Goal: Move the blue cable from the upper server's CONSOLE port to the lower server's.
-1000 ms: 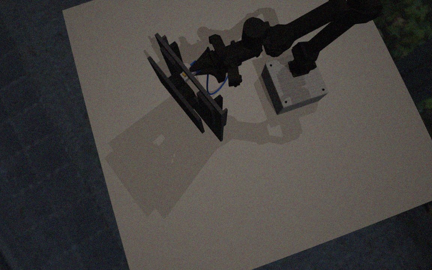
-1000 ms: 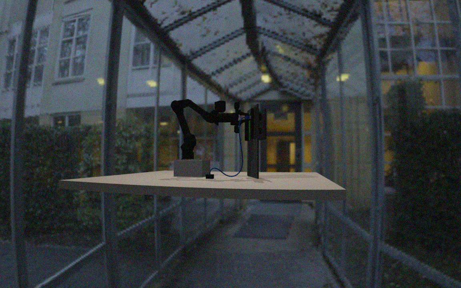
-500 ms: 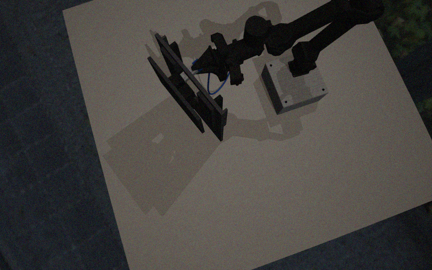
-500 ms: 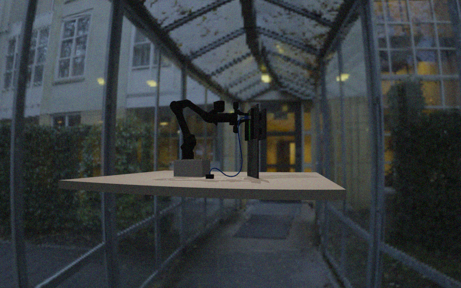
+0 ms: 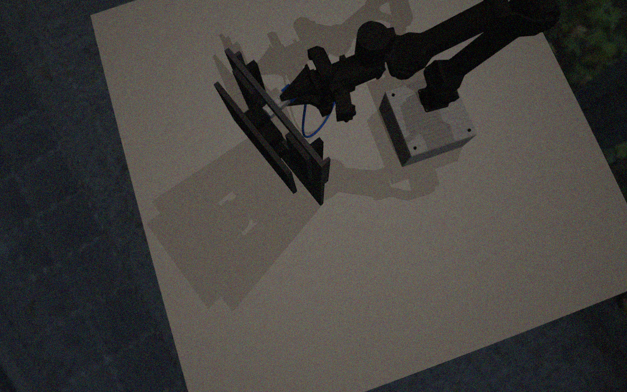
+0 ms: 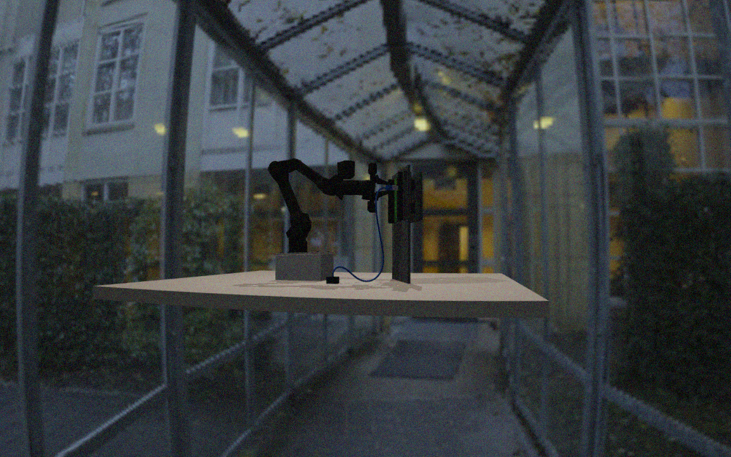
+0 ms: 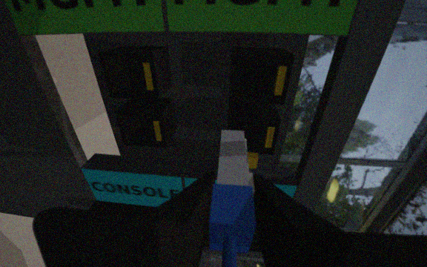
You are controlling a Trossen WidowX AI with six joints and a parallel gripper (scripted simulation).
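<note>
While I judge extraction done and transfer in hand, next comes aligning with the lower CONSOLE port | my gripper (image 5: 284,98) (image 6: 391,188) (image 7: 233,179) is clamped on the blue plug (image 7: 232,216), before the server rack (image 5: 276,116) (image 6: 401,244) | clear nose points rackward, long axis running fingers-to-rack

A dark, six-joint arm (image 5: 469,36) (image 6: 291,195) reaches outward from its raised elbow, its gripper (image 5: 286,97) (image 6: 389,188) (image 7: 233,179) level and closed on a plug.
</note>
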